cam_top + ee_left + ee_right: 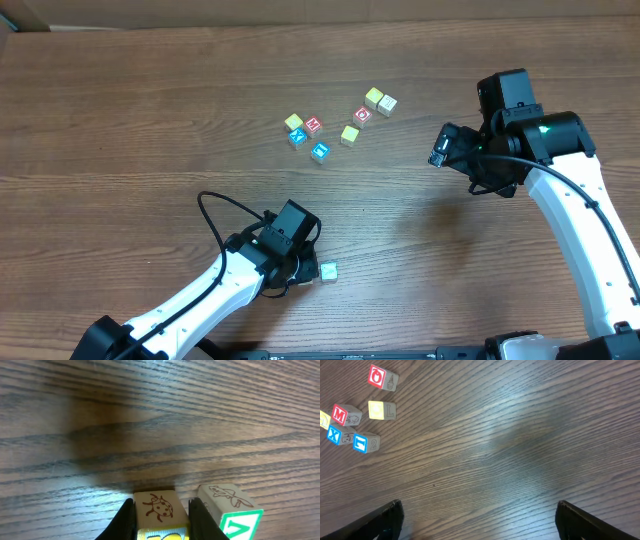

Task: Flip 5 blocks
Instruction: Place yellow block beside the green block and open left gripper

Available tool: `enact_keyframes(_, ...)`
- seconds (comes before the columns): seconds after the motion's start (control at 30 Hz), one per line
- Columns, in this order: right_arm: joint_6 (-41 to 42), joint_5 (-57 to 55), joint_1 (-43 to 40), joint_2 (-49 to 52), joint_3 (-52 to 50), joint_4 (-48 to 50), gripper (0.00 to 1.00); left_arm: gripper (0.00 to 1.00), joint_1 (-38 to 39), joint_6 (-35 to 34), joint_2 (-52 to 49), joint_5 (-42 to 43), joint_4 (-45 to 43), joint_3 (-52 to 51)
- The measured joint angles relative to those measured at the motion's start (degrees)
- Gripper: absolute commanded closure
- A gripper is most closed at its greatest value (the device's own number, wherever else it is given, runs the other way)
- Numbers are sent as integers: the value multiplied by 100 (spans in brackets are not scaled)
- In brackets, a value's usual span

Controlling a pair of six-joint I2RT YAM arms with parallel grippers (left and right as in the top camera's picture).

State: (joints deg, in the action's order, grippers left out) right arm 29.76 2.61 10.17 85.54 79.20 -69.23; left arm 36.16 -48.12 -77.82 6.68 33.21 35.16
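Observation:
My left gripper (162, 506) is shut on a pale wooden block (156, 506) with a ladybug drawing on top and a yellow face toward the camera, low over the table. Just to its right a second block (231, 509) with a green letter face lies on the wood; from overhead it shows as the block (328, 271) beside the left gripper (300, 266). Several more blocks (319, 151) lie grouped at the table's middle back, and the right wrist view shows some of them (382, 410) at its upper left. My right gripper (441, 147) (479, 522) hovers open over bare wood, right of that group.
The wooden table (150, 120) fills all views. A black cable (213, 215) loops over the left arm near the gripper. The right arm's white link (585, 240) runs down the right side.

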Motion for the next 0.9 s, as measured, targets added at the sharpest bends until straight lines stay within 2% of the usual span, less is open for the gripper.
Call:
enact_keyframes(0.17, 0, 2, 0, 0, 0, 0, 3, 69, 0, -13, 0, 24, -7, -2)
enact_keyframes(0.23, -2, 0, -2, 0, 0, 0, 2, 56, 0, -46, 0, 24, -9, -2)
enact_keyframes(0.27, 0, 0, -2, 0, 0, 2, 2, 53, 0, -76, 0, 31, -9, -2)
enact_keyframes(0.67, -11, 2, -2, 0, 0, -26, 2, 47, -28, -127, 0, -35, -50, -2)
enact_keyframes(0.9, -48, -2, -2, 0, 0, -13, 2, 39, -509, 13, -22, -166, 109, 328)
